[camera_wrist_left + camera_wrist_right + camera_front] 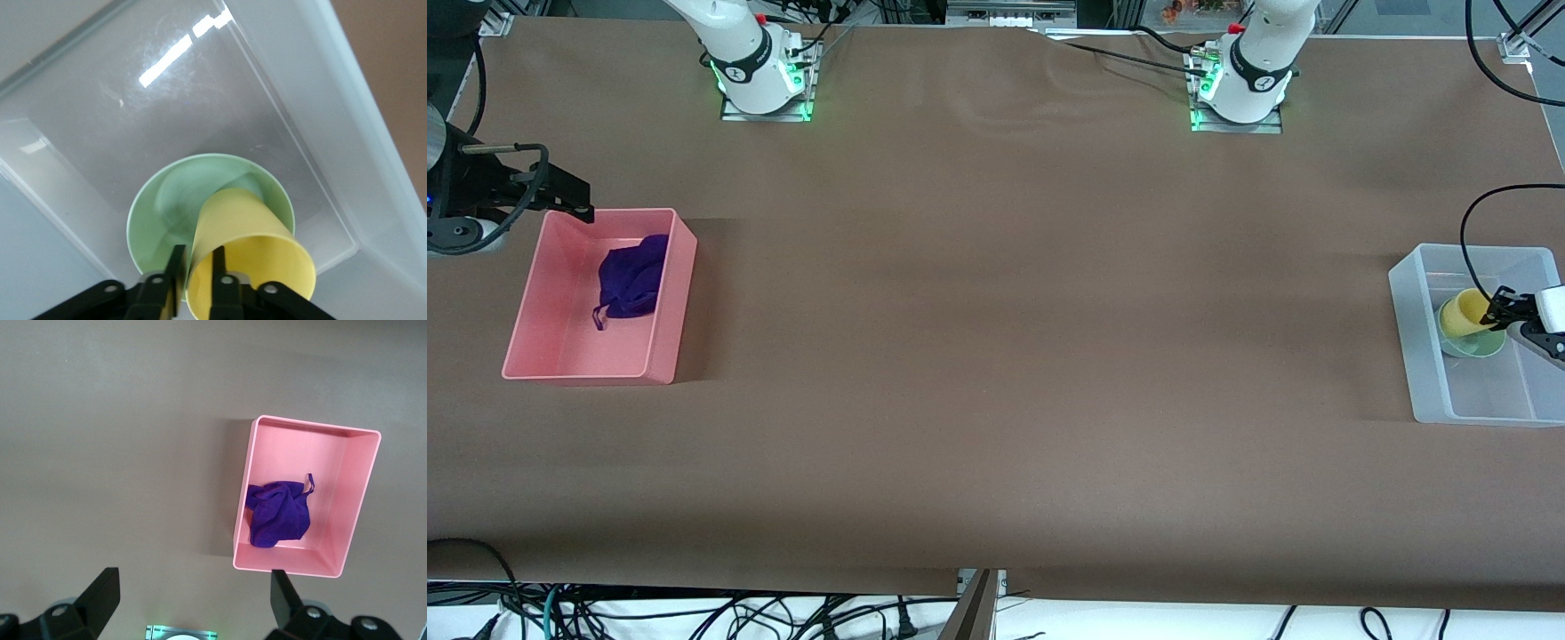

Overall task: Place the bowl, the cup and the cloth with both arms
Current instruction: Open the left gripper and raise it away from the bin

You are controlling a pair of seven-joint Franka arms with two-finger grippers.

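Note:
The yellow cup (1463,313) leans tilted inside the pale green bowl (1482,345), which sits in a clear bin (1432,356) at the left arm's end of the table. My left gripper (1500,311) is opening at the cup's rim. In the left wrist view one finger is inside the cup (253,240) and one outside, over the bowl (167,207), with the gripper (197,252) at the rim. The purple cloth (633,276) lies in a pink bin (560,338). My right gripper (574,200) is open and empty, up over that bin's corner; its wrist view (193,580) shows the cloth (277,513).
The pink bin (347,493) stands at the right arm's end of the table, the clear bin (200,100) at the left arm's end. Brown table surface lies between them. The two arm bases (760,71) (1240,84) stand along the table's edge farthest from the front camera.

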